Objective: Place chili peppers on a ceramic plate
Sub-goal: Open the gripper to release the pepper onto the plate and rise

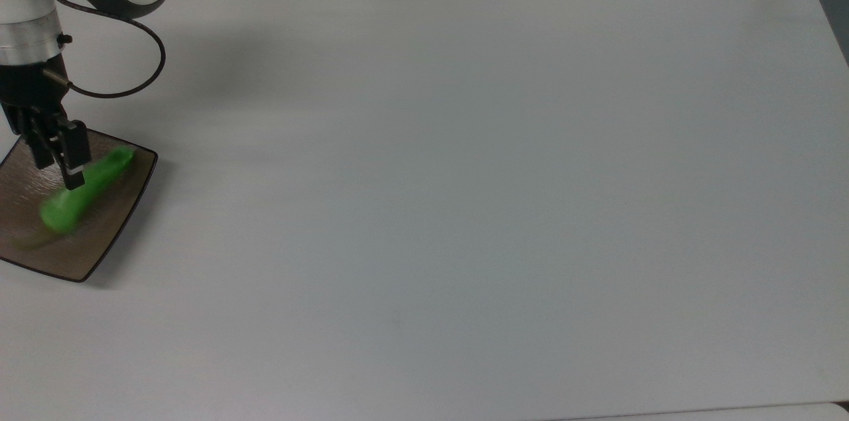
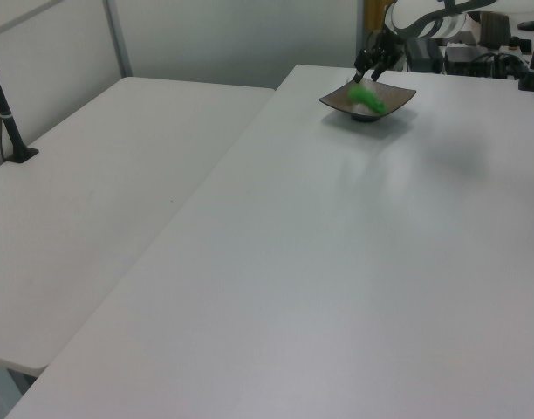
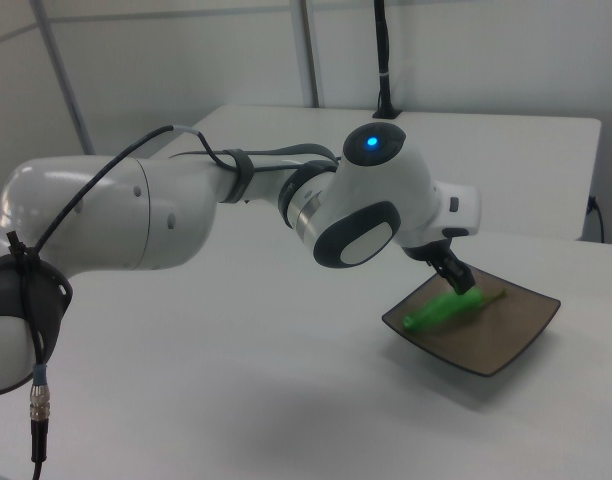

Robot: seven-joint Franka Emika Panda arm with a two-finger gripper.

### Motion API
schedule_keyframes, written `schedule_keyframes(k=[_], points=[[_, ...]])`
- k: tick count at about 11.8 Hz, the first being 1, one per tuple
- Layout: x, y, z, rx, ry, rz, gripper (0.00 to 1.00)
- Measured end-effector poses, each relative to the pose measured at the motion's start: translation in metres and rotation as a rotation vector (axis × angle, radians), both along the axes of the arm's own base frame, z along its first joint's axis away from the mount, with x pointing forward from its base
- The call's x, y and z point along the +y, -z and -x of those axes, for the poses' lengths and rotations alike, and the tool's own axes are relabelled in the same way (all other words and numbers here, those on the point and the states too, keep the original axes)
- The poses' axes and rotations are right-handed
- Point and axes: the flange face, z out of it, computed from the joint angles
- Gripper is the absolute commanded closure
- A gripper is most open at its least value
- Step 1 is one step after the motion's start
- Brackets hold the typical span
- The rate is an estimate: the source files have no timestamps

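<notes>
Top view: the ceramic plate [image 1: 99, 245] sits at the left edge of the frame on the white table [image 1: 464, 176], a square brown dish with a thin dark rim, partly cut off by the frame border. The green chili pepper [image 1: 83, 192] lies on it, slanting from the plate's upper right corner down toward its lower left, smeared with motion blur. The gripper [image 1: 56, 156] hangs over the plate's upper part, its two black fingers spread apart with nothing between them; the nearer fingertip overlaps the pepper's upper half in the picture, and whether it touches cannot be told. A black cable [image 1: 142, 76] loops from the wrist in the upper left of the frame.

In the left view, the plate [image 2: 393, 94] stands at the upper right of the frame, and the pepper [image 2: 368, 98] shows as a blurred green patch inside it, with the parted gripper [image 2: 376, 63] just above.

In the right view, the plate [image 3: 516, 340] is at the lower right, the pepper [image 3: 448, 308] lying lengthwise on it with its thin stem pointing to the frame's right. The gripper [image 3: 458, 275] hovers close over the pepper's middle, below the arm's grey-and-white wrist joint [image 3: 371, 205].
</notes>
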Motion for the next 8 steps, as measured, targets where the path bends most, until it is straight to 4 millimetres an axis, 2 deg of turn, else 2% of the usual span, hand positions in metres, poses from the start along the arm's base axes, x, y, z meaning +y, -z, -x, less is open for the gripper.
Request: schedule_keyframes(k=[4, 8], points=[[0.005, -0.004, -0.003, -0.009, -0.008, -0.002, 0.00], [0.025, -0.004, -0.006, 0.074, -0.061, -0.069, 0.00]])
